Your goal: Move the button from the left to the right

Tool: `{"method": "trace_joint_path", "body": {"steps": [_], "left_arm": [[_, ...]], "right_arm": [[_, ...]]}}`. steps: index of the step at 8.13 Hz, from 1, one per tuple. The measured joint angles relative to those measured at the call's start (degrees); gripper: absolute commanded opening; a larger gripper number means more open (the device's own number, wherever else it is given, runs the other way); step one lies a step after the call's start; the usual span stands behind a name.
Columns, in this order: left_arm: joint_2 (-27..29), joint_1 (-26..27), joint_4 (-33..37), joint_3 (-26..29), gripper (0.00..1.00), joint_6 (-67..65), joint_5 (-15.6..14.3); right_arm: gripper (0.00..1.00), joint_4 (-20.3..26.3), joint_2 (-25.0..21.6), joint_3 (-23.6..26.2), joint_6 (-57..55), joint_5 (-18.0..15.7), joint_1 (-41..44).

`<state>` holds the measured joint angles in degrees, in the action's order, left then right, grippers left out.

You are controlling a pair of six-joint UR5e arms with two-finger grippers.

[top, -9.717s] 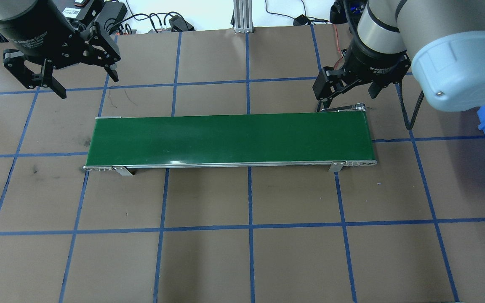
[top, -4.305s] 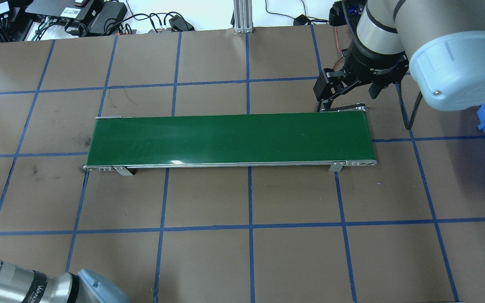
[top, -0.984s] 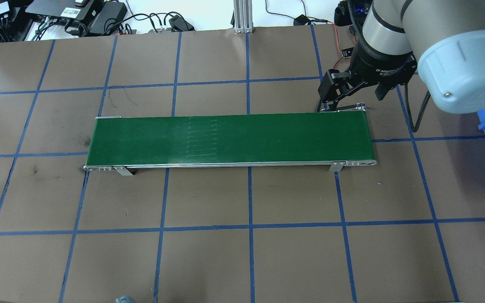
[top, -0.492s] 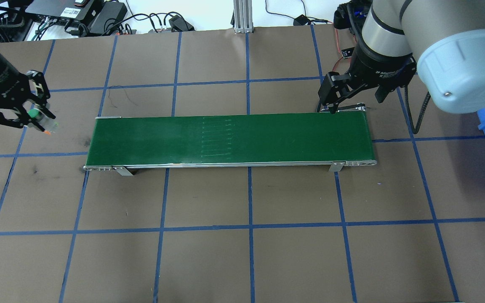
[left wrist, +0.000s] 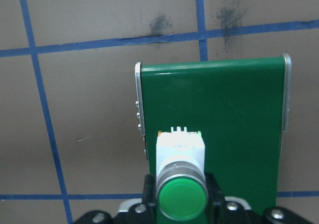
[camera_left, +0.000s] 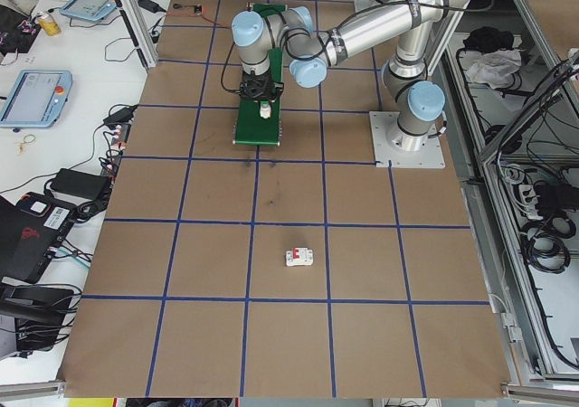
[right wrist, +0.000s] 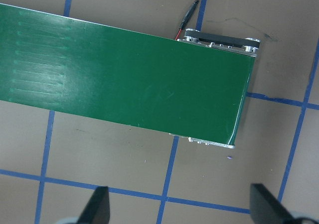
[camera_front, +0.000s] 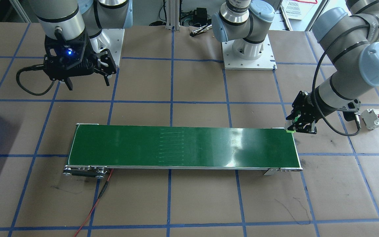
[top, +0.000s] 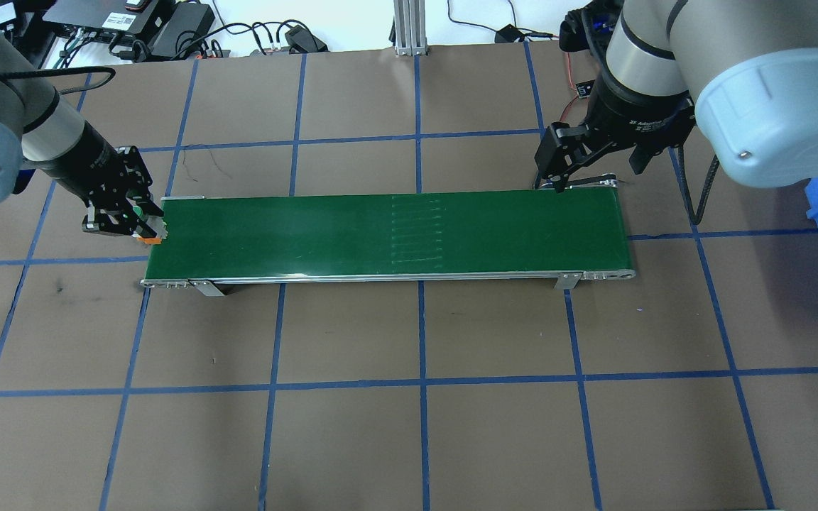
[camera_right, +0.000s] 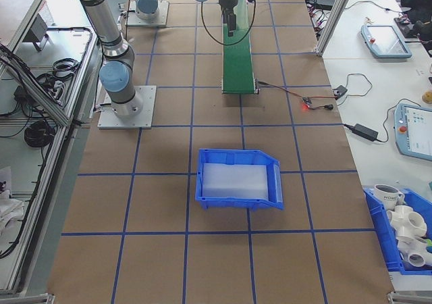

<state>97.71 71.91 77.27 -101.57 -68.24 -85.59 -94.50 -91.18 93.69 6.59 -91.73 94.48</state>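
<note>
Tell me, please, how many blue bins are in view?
2: one bin on the table off the belt's right end, another at the exterior right view's lower right corner, holding white parts. Others may be hidden.

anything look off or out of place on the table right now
Only the white circuit breaker, lying alone on the table beyond the conveyor belt's left end. Otherwise the left gripper holds the button squarely; the right gripper is open.

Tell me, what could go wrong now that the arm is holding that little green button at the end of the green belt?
The left gripper holds the button right at the end of the conveyor belt. Released here, it might land on the belt's lip and tip off onto the table. The right gripper waits open beside the far end; if the button topples or drifts sideways while riding, the catch may miss.
</note>
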Motion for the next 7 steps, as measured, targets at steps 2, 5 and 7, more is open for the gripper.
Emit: {"method": "trace_joint_path", "body": {"steps": [2, 5, 7], "left_arm": [[0.3, 0.0, -9.3, -5.3, 0.02, 0.2, 0.2], [1.8, 0.0, -12.5, -6.9, 0.02, 1.4, 0.5], [2.8, 0.0, -12.7, -7.0, 0.21, 1.9, 0.6]], "right_arm": [[0.99, 0.1, 0.0, 0.2, 0.1, 0.0, 0.0], [0.98, 0.1, 0.2, 0.6, 0.2, 0.0, 0.0], [0.98, -0.1, 0.5, 0.8, 0.1, 0.0, 0.0]]}}
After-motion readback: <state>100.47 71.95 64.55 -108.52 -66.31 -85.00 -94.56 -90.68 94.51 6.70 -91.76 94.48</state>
